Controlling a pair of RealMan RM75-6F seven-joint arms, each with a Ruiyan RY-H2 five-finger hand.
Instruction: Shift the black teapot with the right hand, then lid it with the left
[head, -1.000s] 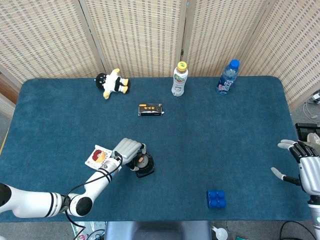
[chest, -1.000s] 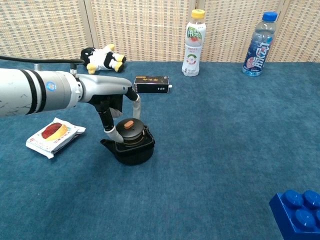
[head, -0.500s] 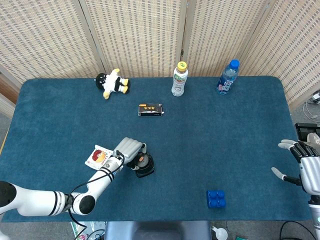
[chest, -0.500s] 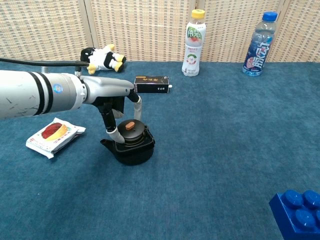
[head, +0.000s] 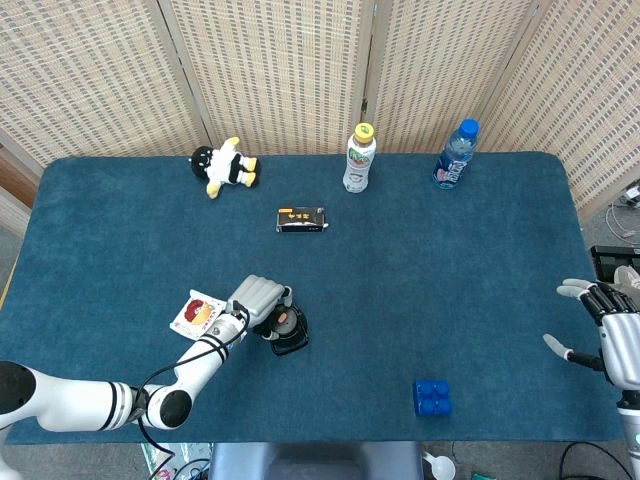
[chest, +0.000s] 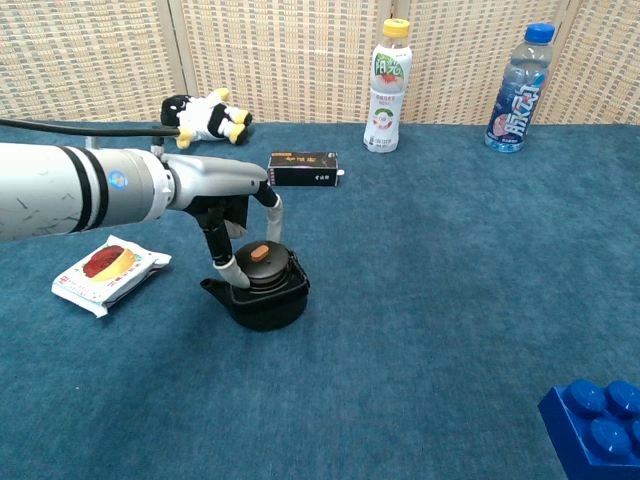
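The black teapot (head: 291, 337) (chest: 264, 300) stands on the blue table (head: 450, 260) at the front left. Its black lid (chest: 262, 262), with an orange knob, sits in the pot's mouth. My left hand (head: 256, 299) (chest: 236, 214) reaches over the pot from the left and holds the lid between its fingers (chest: 224, 264), one on each side. My right hand (head: 608, 335) hangs open at the table's right edge, far from the pot, and appears only in the head view.
A snack packet (head: 197, 313) (chest: 108, 272) lies just left of the pot. Behind it lie a black box (head: 301, 219) and a plush cow (head: 226, 166). A white bottle (head: 359, 158) and a blue bottle (head: 454, 155) stand at the back. A blue brick (head: 432, 397) sits front right.
The left hand has lowered the lid slightly, down into the teapot's mouth. The right hand has not moved.
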